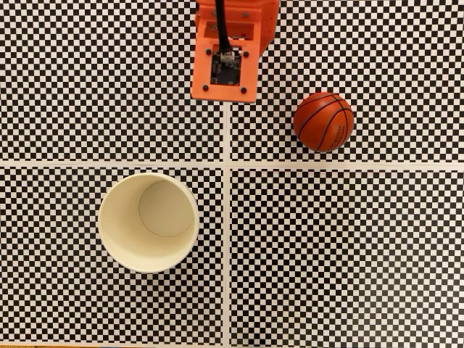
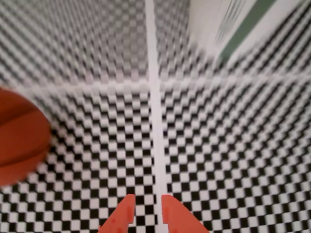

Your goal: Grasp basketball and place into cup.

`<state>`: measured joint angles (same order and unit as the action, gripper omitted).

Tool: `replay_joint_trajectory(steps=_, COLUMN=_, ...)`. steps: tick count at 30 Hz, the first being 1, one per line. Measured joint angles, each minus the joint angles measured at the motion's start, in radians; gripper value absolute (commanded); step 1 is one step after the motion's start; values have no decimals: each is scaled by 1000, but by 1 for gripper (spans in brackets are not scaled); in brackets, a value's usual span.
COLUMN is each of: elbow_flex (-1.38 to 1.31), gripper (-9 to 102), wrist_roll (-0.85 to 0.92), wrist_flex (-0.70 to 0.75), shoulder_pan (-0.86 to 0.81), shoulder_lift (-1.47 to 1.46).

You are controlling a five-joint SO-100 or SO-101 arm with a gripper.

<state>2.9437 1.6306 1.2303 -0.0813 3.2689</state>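
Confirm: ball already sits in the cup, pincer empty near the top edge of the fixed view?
Not quite. In the fixed view the basketball lies on the checkered mat, up and right of the cup, whose inside is bare. The rest holds: the pincer grips nothing.

Matt paper cup (image 1: 116, 246), seemingly rubbery basketball (image 1: 323, 122), plastic-looking jaws.

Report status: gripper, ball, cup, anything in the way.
Gripper empty, jaws a narrow gap apart, above the checkered mat. Basketball loose on mat, ungrasped. Cup upright, nothing inside. Nothing between ball and cup.
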Motion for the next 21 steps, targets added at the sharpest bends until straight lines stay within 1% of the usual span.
replay_joint_trajectory(steps=8, elbow_flex=-264, gripper=0, wrist_roll=-9, wrist_flex=-6, shoulder_pan=31, shoulder_lift=-287)
replay_joint_trajectory(steps=14, elbow_flex=-477, gripper=0, wrist_roll=-75, wrist_flex=-6, shoulder_pan=89, shoulder_lift=-538)
replay_joint_trajectory(steps=21, elbow_flex=-719, gripper=0, wrist_roll=-110, wrist_flex=43, shoulder_pan=149, shoulder_lift=-790)
